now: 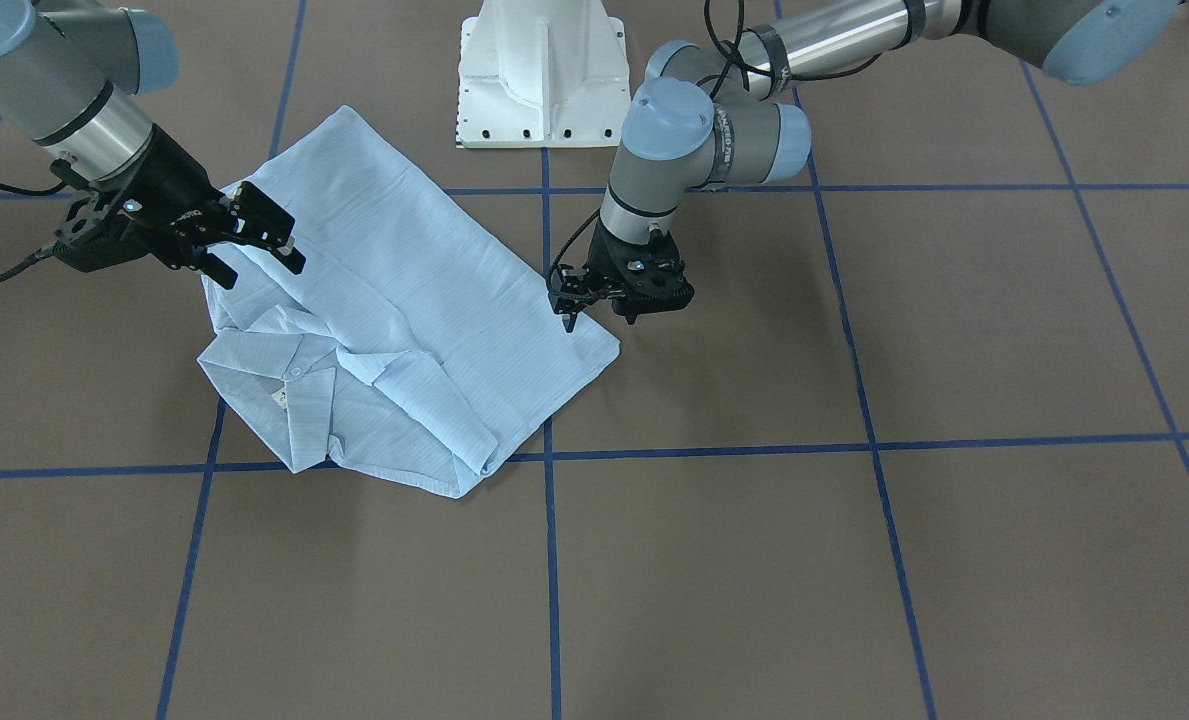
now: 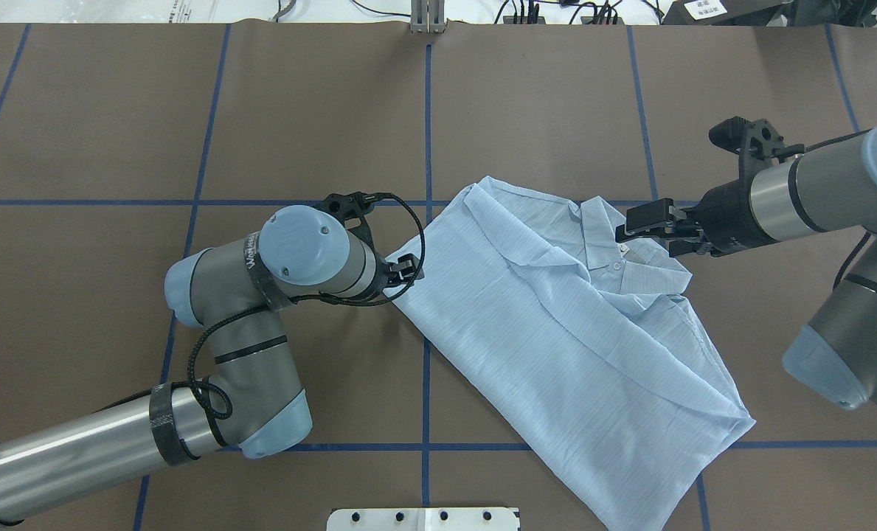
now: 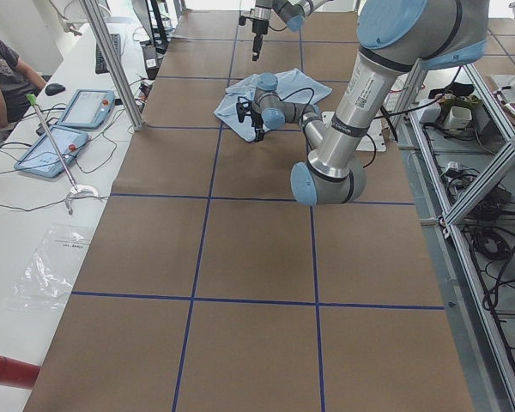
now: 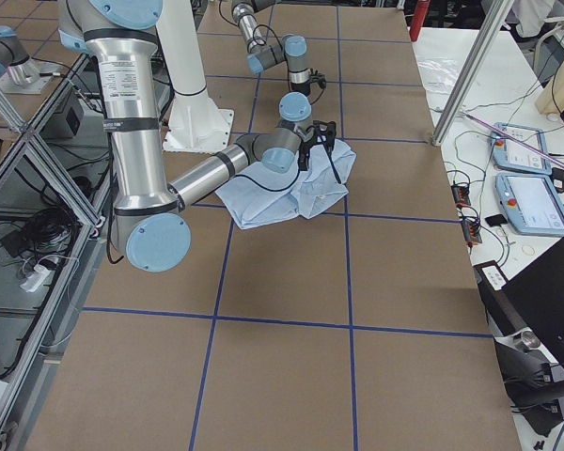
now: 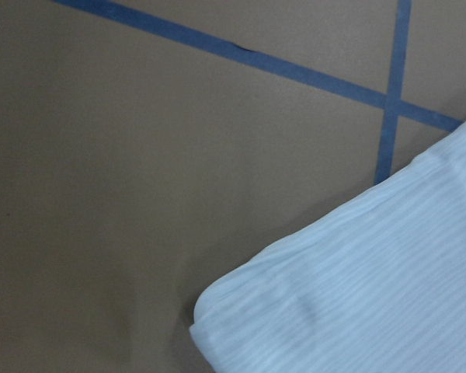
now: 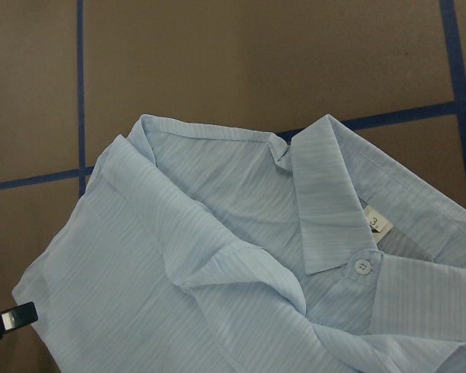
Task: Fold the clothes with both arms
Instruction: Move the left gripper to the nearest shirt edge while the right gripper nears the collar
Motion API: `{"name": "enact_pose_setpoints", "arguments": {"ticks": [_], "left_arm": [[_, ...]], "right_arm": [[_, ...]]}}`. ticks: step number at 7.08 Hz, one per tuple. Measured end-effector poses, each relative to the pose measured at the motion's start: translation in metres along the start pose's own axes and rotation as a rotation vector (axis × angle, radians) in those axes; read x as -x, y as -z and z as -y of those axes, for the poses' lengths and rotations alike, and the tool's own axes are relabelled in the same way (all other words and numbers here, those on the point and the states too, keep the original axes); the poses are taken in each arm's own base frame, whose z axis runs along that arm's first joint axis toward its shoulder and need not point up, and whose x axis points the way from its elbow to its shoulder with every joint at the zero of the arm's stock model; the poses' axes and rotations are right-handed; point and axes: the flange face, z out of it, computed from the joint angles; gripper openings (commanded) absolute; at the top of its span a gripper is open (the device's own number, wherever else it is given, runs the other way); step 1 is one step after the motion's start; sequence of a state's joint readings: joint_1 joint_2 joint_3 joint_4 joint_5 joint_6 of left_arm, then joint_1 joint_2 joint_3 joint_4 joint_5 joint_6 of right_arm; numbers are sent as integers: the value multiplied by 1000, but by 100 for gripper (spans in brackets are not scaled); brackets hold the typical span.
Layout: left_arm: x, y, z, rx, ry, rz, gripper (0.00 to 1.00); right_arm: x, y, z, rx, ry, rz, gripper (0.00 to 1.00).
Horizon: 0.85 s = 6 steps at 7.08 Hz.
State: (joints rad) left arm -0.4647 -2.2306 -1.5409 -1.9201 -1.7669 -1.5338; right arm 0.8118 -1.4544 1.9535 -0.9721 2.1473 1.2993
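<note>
The thin, soft pale-blue striped shirt point(image 2: 578, 332) lies half folded on the brown tabletop point(image 2: 113, 110) near the robot's edge, looking light and floppy, so the black left claw point(image 1: 601, 320) and black right claw point(image 1: 262, 272), both spread apart, should probably pinch its corners.

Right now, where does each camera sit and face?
Front-facing: across the table, facing the robot; left gripper, right gripper, white base.
Overhead: behind the robot, looking down; left arm, right arm flank the shirt.
Exterior left: table's left end, looking along it; left arm near.
Exterior right: opposite end; right arm near.
Left wrist: down at a shirt corner; no gripper shows.
Right wrist: down at collar, neck label; one fingertip.
Shared: front-facing and overhead both show the collar.
</note>
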Motion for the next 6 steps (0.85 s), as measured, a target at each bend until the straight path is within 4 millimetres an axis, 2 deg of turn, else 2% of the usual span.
{"name": "enact_pose_setpoints", "arguments": {"ticks": [2, 4, 6], "left_arm": [[0, -5, 0, 0, 0, 8, 68], [0, -8, 1, -1, 0, 12, 60], [0, -8, 2, -2, -2, 10, 43]], "right_arm": [[0, 3, 1, 4, -2, 4, 100], [-1, 6, 3, 5, -5, 7, 100], [-3, 7, 5, 4, -8, 6, 100]]}}
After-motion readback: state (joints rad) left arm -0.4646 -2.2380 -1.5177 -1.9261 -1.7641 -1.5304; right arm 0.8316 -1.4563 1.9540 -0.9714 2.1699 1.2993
